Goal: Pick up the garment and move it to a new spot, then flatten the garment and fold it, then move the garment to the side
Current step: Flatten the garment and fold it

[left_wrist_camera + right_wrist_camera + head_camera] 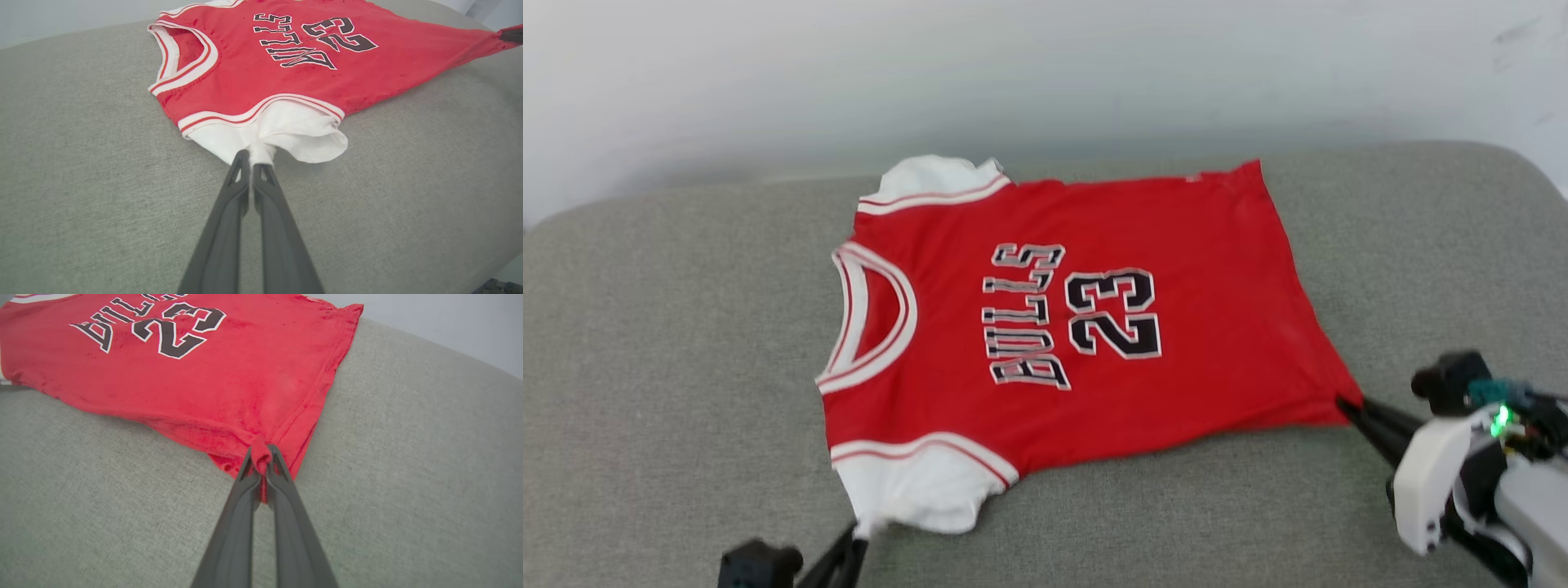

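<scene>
So the garment (1086, 327) is lying face up across the middle of the grey cushion (645, 367), collar toward its left edge, hem toward its right edge and top sleeve near the far edge. It looks pretty much spread out, so the robot is probably at the start of the folding step. Nothing is folded yet, and the fold and the shift to the side are both left to do.

The left gripper (251, 157) has its fingers (229, 212) pinched tight on the edge of the near white sleeve (286, 134), bunching it into a little tuft. The right gripper (261, 451) has its fingers (233, 522) clamped on the near hem corner (245, 437), and the red cloth is pulled to a taut point there.

Material-wise it's a thin, soft jersey knit with a stitched hem, striped rib trim at the collar and sleeves, and black lettering outlined in white. The cushion is coarse woven upholstery with rounded corners, so it probably drags on the cloth a bit.
</scene>
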You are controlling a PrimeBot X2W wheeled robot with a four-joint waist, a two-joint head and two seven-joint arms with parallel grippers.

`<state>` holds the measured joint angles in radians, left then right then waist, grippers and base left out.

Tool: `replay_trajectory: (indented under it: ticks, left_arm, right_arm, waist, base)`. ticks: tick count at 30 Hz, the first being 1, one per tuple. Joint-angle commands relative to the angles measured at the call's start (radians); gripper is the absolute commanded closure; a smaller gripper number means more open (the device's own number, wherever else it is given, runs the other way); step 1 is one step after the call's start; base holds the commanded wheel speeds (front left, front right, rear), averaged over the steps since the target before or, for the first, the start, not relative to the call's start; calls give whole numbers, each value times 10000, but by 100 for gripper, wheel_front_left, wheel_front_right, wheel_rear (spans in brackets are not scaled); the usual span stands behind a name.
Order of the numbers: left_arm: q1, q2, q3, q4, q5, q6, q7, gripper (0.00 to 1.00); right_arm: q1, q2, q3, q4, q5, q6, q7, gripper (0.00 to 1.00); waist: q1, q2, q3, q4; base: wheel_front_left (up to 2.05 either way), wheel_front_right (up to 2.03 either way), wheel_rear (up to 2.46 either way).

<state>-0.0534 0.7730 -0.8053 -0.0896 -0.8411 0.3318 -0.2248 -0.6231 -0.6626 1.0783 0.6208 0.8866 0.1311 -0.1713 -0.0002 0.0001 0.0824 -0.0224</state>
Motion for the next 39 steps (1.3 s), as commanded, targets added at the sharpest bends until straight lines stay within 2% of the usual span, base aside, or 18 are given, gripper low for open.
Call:
replay_trajectory:
  ticks: [1, 8, 15, 21, 30, 39]
  left_arm:
    - [297, 5, -47, -98, -91, 93, -54, 100]
    - [1944, 182, 86, -613, -650, 749, -214, 100]
    - [2934, -121, 119, -735, -990, 949, -319, 100]
    - [2228, -224, 326, -426, -621, 615, -352, 100]
    - [-28, 149, 819, -138, 167, -70, -45, 100]
    - [-2354, 229, 1110, 486, 581, -675, 707, 100]
  right_arm:
    - [327, -49, -25, -80, 46, -7, -22, 100]
    - [2182, -736, -529, -841, 93, -7, 53, 100]
    - [3740, -1109, -1316, -1844, -87, -7, 664, 100]
    - [4019, -850, -2383, -2417, -581, -7, 1205, 100]
    - [3350, -583, -4081, -3440, -1495, -7, 2053, 100]
    - [2223, -165, -4886, -3853, -2033, -7, 2979, 100]
  waist:
    - [2, -1, -290, 53]
    - [2, -1, -820, 31]
    - [2, -1, -881, -76]
    - [2, -1, -757, -117]
    - [2, -1, -50, -244]
    - [2, -1, 1181, -547]
  base:
    - [0, 0, 0]
    - [0, 0, 0]
    - [0, 0, 0]
    - [0, 0, 0]
    - [0, 0, 0]
    - [0, 0, 0]
